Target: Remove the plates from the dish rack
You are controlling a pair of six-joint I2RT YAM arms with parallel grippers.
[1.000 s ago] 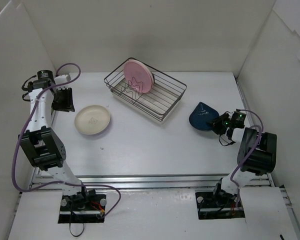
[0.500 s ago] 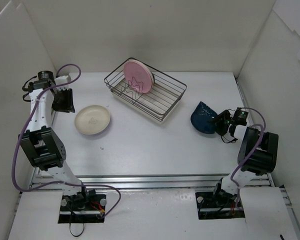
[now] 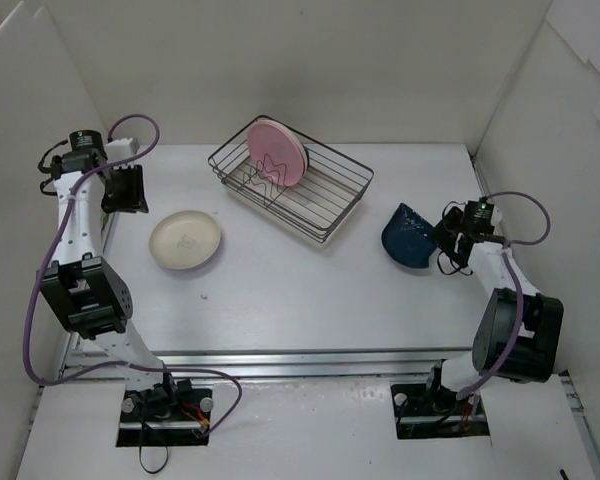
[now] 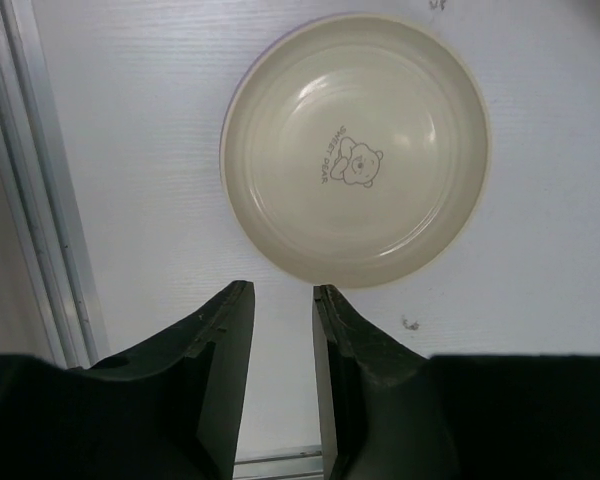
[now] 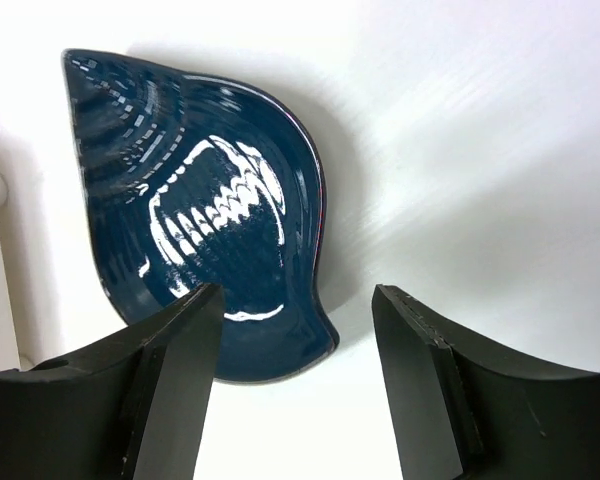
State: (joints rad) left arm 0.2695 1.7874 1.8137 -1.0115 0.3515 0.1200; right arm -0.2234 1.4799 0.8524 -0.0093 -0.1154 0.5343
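Dish rack (image 3: 332,205) of dark wire sits at the back middle of a white counter (image 3: 280,290), turned at a slant. A pink plate (image 3: 276,152) stands on edge in the zigzag divider a little left of the rack's middle; the rest of the rack holds nothing. A round cream plate (image 4: 355,150) with a small bear drawing in its middle lies flat on the counter, left of the rack and well apart from it. The left pincer (image 4: 283,292) hovers just beside this plate's rim, its jaws a narrow gap apart with only bare counter showing between them, gripping nothing. A dark blue plate (image 5: 205,215) with a wavy, pointed rim lies on the counter to the right of the rack. The right pincer (image 5: 298,295) hangs at that plate's edge with its jaws spread wide, holding nothing; the plate's rim shows between the two fingers.
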